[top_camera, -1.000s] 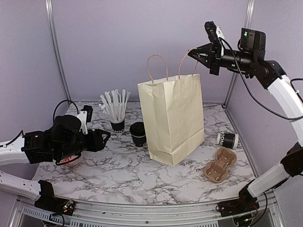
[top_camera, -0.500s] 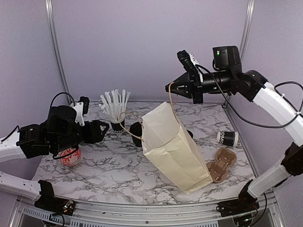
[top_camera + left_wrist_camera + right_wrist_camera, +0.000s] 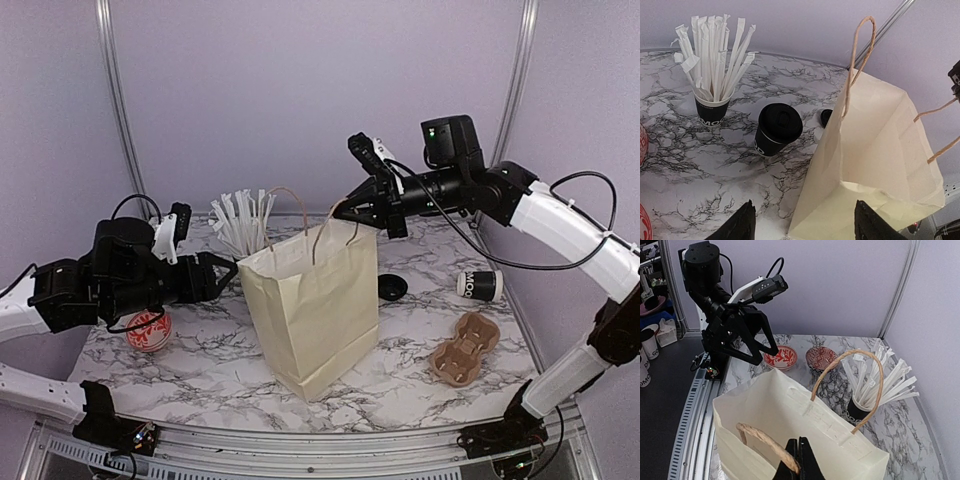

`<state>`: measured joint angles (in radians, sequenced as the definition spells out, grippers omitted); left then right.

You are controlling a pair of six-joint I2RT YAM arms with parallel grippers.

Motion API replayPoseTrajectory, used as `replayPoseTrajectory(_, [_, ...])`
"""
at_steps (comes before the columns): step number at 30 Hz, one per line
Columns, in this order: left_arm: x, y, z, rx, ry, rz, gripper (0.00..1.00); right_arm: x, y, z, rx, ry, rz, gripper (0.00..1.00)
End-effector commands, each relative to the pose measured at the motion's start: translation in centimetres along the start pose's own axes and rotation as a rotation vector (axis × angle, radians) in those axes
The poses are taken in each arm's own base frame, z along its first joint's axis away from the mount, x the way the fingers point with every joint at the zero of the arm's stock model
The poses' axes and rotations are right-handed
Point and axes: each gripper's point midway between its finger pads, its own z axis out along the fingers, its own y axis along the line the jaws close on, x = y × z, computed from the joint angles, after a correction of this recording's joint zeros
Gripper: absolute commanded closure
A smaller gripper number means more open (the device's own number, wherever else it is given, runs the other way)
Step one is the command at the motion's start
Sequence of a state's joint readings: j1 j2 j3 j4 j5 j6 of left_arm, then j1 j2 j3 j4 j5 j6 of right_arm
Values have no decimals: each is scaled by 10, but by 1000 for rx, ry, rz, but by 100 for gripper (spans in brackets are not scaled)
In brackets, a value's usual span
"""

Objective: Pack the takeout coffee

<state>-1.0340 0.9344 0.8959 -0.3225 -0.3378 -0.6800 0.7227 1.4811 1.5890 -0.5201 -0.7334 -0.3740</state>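
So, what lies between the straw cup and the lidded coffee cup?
Nothing: the left wrist view shows only bare marble table between the straw cup and the takeout coffee.

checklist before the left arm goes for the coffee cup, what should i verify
1. Left gripper open: ok.
2. Takeout coffee upright, lid on: ok.
3. Coffee standing apart from the straw cup: ok.
4. Right gripper shut on the bag handle: ok.
5. Paper bag upright on the table: ok.
6. Bag mouth wide enough for the cup: cannot tell.
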Motion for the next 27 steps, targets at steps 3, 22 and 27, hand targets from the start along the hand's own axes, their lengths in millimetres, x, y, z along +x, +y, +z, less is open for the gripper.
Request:
replayPoseTrajectory(3, [-16,-19,-4,53,0,30,30,1,28,3,-131,-14,-19,78])
replayPoseTrajectory(22, [-19,-77,36,150,244,466,11,90,15,-79,34,260,108,1])
replayPoseTrajectory(27, [-7,-72,45,136,298,487,20,186,8,-116,174,524,231,1])
